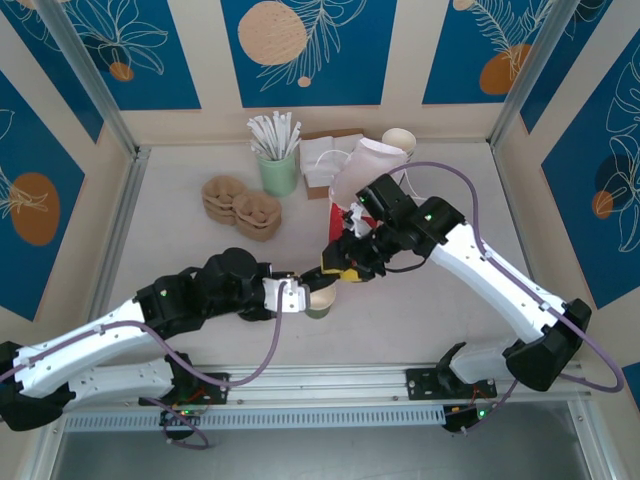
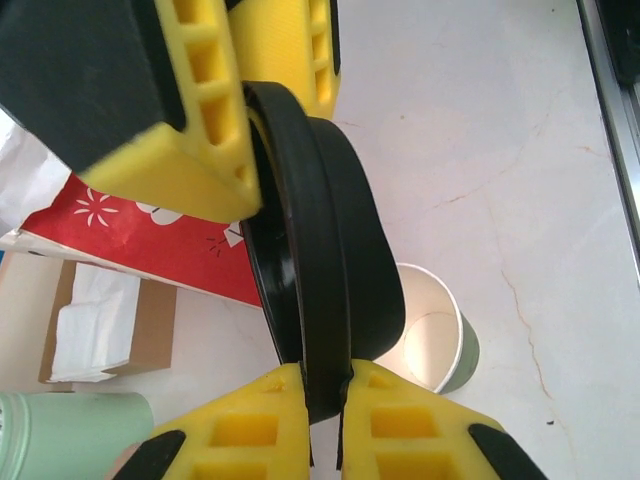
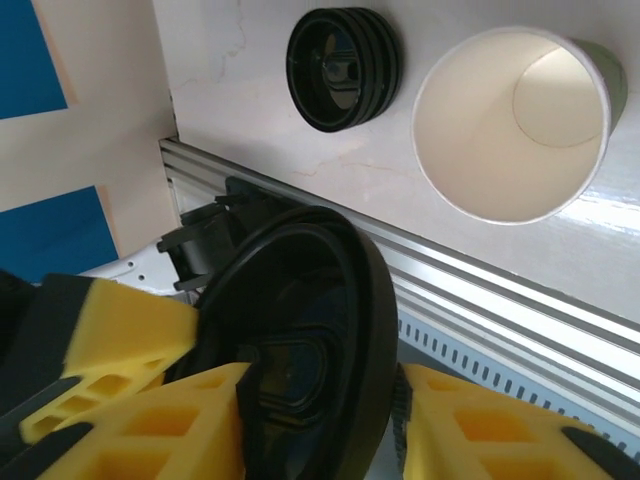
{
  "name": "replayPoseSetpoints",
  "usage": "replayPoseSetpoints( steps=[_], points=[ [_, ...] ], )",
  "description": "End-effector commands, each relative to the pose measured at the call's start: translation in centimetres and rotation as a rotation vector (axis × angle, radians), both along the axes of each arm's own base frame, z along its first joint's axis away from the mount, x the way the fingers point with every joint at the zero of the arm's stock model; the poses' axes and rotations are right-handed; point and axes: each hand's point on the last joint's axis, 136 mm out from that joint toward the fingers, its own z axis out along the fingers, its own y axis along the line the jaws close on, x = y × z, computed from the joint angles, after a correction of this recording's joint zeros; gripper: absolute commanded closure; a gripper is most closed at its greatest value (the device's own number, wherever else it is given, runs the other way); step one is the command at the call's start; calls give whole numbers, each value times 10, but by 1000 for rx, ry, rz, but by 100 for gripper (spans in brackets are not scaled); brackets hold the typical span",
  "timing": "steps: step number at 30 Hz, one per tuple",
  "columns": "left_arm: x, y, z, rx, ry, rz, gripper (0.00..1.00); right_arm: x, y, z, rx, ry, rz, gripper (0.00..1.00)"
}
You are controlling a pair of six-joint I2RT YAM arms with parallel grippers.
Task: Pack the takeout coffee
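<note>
The takeout coffee cup [image 1: 320, 304] stands lidless in the middle of the table, pale green outside and empty inside [image 3: 510, 120]. Just above and beside it, a black lid [image 2: 320, 260] hangs on edge. My left gripper [image 2: 325, 375] is shut on the lid's rim. My right gripper [image 3: 320, 400] is open, its yellow fingers [image 2: 190, 130] standing apart on either side of the same lid [image 3: 300, 330]. The two grippers meet over the cup [image 2: 435, 335] in the top view, left gripper [image 1: 303, 292] and right gripper [image 1: 342, 270]. The red-and-white paper bag [image 1: 355, 170] stands open behind them.
A stack of loose black lids [image 3: 345, 68] lies near the cup, by the table's near rail [image 3: 480, 290]. At the back are a green holder of straws [image 1: 277, 165], brown cup carriers [image 1: 240, 205], a napkin box [image 1: 322, 160] and stacked cream cups [image 1: 398, 140].
</note>
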Motion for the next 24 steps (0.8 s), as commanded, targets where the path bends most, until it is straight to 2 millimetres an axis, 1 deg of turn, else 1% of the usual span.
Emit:
replayPoseSetpoints(
  steps=[1, 5, 9, 13, 16, 22, 24],
  points=[
    [-1, -8, 0, -70, 66, 23, 91, -5, -1, 23, 94, -37, 16, 54],
    [1, -4, -1, -118, 131, 74, 93, 2, -19, 25, 60, -86, -46, 48],
    [1, 1, -2, -166, 233, 131, 93, 5, -39, 27, 22, -157, -105, 48],
    [4, 7, -3, -209, 381, 232, 94, 1, -50, 30, 43, -219, -141, 48],
    [1, 11, -4, -250, 498, 294, 94, -4, -56, 32, 75, -253, -168, 48],
    [1, 20, 0, -371, 731, 451, 96, -15, -64, 17, 97, -260, -192, 49],
    [-5, 16, 2, -403, 847, 460, 94, -19, -66, 14, 112, -268, -192, 49]
  ],
)
